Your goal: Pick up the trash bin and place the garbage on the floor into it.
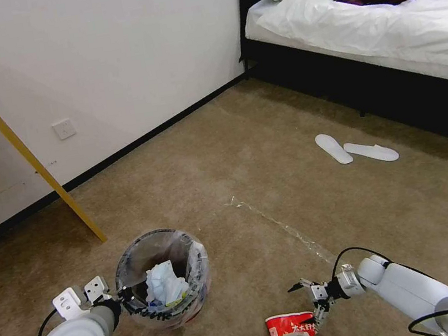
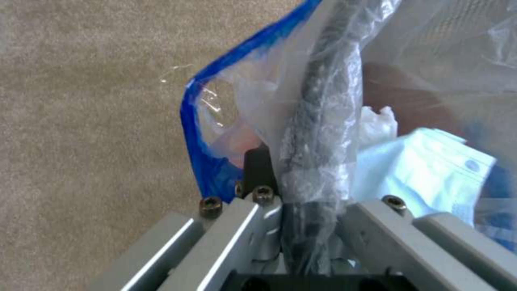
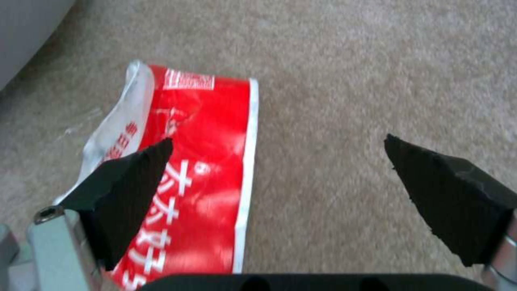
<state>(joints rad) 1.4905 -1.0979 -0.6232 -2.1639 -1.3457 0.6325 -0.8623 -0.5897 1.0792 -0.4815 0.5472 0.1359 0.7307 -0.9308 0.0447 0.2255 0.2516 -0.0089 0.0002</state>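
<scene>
Glossy white rounded arm shells, each ending in a disc-shaped joint cap, with a black cable looping out just behind each wrist. Left gripper point(image 1: 124, 296): white bracket plates behind it, brushed grey metal finger bars, dark hex-socket screws near the tips, black pads. Right gripper point(image 1: 313, 303): silvery metal links, wedge-shaped black foam pads point(image 3: 127, 194) tapering to points, one socket screw beside a pad.

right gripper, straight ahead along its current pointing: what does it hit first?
Likely the crushed red-white paper bowl: the open right gripper hangs over its edge, one finger above it, the other over bare carpet. Depth unclear.
</scene>
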